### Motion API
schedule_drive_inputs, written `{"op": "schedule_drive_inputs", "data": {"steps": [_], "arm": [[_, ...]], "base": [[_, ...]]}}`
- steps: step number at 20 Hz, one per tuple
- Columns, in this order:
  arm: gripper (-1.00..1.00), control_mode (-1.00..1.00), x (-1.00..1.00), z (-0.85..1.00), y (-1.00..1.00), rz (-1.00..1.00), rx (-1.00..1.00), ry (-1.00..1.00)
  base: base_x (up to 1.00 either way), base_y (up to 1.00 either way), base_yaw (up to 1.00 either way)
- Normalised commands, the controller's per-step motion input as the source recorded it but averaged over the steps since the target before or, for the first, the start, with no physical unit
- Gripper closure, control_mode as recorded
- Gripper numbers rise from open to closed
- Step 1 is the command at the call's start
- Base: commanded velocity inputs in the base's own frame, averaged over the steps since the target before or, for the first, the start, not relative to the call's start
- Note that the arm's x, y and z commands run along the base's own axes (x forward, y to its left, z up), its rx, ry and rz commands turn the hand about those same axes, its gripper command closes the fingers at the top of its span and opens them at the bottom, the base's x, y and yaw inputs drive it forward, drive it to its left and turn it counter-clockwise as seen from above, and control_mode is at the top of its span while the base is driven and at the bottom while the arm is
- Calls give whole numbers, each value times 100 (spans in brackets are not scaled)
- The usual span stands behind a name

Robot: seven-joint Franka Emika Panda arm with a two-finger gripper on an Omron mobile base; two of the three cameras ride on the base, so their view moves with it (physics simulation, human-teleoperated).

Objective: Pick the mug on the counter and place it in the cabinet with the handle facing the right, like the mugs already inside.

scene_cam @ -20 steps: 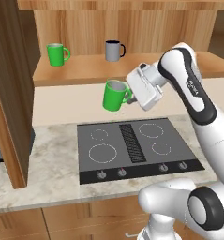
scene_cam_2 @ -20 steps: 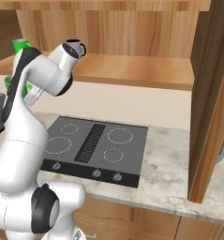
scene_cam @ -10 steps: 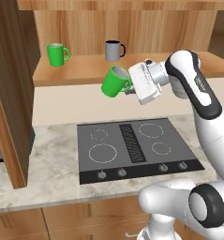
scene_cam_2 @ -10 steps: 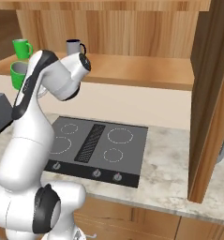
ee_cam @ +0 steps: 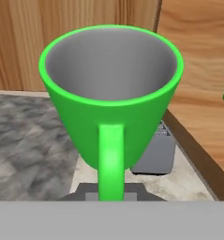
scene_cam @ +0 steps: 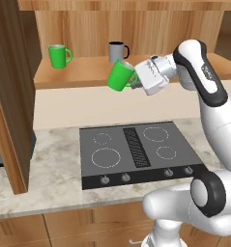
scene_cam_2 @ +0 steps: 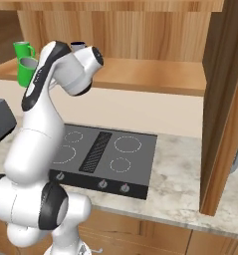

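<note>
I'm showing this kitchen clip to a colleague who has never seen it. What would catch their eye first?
Most likely the bright green mug held in the air by the gripper, tilted, in front of the cabinet shelf and above the hob. Behind it, on the shelf, stand a second green mug to the left and a grey mug. The white arm fills the right side.

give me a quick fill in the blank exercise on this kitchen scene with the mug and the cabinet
1. The tool holds the green mug by its ____.
2. The held mug is tilted and hangs in the air above the ____.
3. On the cabinet shelf stand a second green mug and a ____ mug.
4. Both shelf mugs have their handles pointing to the ____ in the left base view.

Missing words: handle; hob; grey; right
</note>
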Motion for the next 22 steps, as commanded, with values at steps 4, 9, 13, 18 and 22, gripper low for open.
{"op": "schedule_drive_inputs", "data": {"steps": [4, 9, 13, 18, 22], "arm": [[100, -100, 20, 17, -23, 0, 5, 0], [100, -100, 39, 12, -4, 0, 3, 7], [100, -100, 34, 8, -1, 0, 0, 11], [100, -100, 37, 7, -5, 0, 1, 7], [100, -100, 32, 8, -2, 0, 0, 2]], "base": [[0, 0, 0], [0, 0, 0], [0, 0, 0], [0, 0, 0], [0, 0, 0]]}}
